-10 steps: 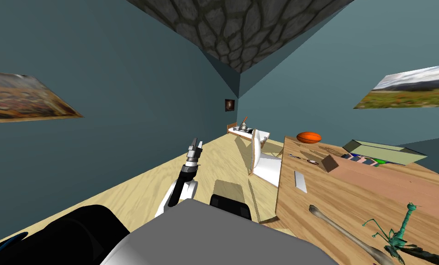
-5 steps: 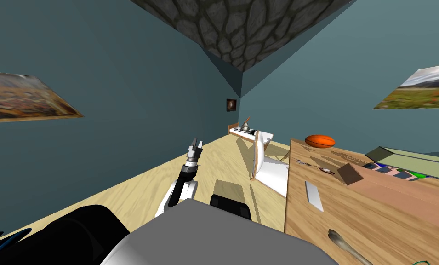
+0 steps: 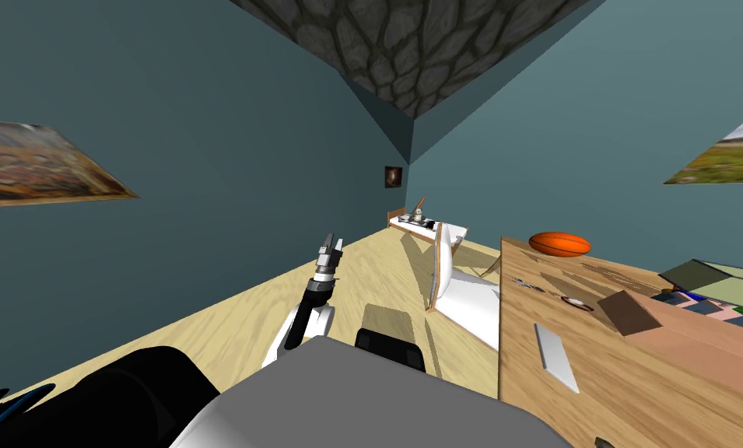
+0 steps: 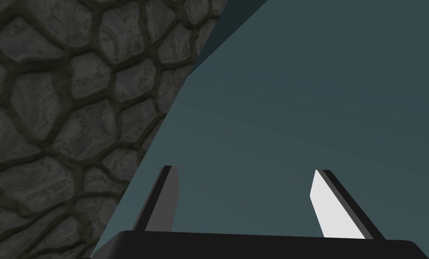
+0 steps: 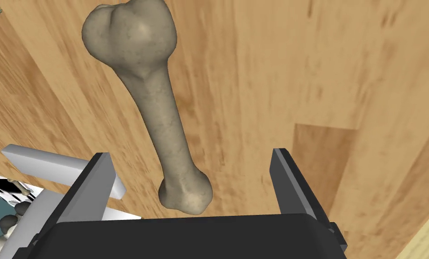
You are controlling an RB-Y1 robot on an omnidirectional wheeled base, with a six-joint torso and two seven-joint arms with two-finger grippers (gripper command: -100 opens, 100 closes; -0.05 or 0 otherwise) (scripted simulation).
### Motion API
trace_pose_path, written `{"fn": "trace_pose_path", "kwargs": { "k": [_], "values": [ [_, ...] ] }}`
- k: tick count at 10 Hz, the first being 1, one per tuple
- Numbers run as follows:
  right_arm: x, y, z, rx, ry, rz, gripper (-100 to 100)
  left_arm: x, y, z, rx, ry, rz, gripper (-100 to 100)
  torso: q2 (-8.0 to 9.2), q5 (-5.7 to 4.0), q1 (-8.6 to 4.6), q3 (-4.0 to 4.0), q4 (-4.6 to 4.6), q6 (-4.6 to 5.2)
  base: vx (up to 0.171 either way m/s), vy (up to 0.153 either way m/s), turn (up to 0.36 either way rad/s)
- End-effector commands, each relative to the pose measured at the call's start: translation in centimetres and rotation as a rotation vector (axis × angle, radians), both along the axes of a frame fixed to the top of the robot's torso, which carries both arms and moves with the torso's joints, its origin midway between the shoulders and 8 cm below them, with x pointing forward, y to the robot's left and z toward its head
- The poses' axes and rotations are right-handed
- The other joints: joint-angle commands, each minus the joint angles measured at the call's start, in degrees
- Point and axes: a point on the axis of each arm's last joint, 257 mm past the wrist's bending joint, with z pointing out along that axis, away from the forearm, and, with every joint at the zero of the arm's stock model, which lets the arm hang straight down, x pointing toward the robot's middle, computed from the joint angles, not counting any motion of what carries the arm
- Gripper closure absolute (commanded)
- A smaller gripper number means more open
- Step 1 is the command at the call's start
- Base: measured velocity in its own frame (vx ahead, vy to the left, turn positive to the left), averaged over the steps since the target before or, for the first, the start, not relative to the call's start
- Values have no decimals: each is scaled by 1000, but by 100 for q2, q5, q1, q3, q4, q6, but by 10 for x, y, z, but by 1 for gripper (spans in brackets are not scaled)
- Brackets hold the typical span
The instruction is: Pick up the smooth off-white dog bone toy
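Observation:
The dog bone toy [image 5: 157, 103] is a smooth, beige-grey bone lying flat on the wooden table [image 5: 343, 67]. My right gripper [image 5: 191, 153] hovers over it, open. The bone's near knob sits between the two fingers without touching either, and its shaft runs away from the hand to the far knob. My left gripper [image 3: 330, 243] is raised over the floor to the left of the table [image 3: 634, 389]; in its own wrist view the left gripper [image 4: 245, 169] stands open with nothing in it.
On the table lie a flat grey slab [image 3: 556, 356], an orange ball [image 3: 559, 243], a brown box [image 3: 630, 311] and an open box of coloured things [image 3: 720, 292]. A white chair [image 3: 459, 284] stands at the table's left side. The grey slab [image 5: 56, 168] lies beside my right gripper.
My head view has swung left: the table has slid to the picture's right, and the bone and a green insect toy have passed out of it. The left arm has kept its pose.

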Motion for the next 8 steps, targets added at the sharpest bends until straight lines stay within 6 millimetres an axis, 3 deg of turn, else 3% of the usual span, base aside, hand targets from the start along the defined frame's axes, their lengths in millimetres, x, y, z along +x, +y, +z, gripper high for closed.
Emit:
{"fn": "trace_pose_path", "kwargs": {
  "k": [1,5,6,7,8],
  "values": [
    [-13,-7,-3,-28,44,28,-100,0,0,0,0,0,0,0,0,0,0,0,0,0,88,-31,28],
    [-54,-18,-11,-80,162,92,-100,0,0,0,0,0,0,0,-4,0,-2,-2,-1,0,117,-39,38],
    [-47,-18,-7,-74,142,81,-100,0,0,0,0,0,0,0,2,0,0,2,1,1,40,-16,6],
    [-48,-18,-8,-75,145,83,0,0,0,0,0,0,0,0,19,1,8,11,4,1,8,-3,2],
    [-56,-21,-11,-66,147,61,-100,0,0,0,0,0,0,0,33,3,13,19,7,2,-3,7,88]
  ]
}}
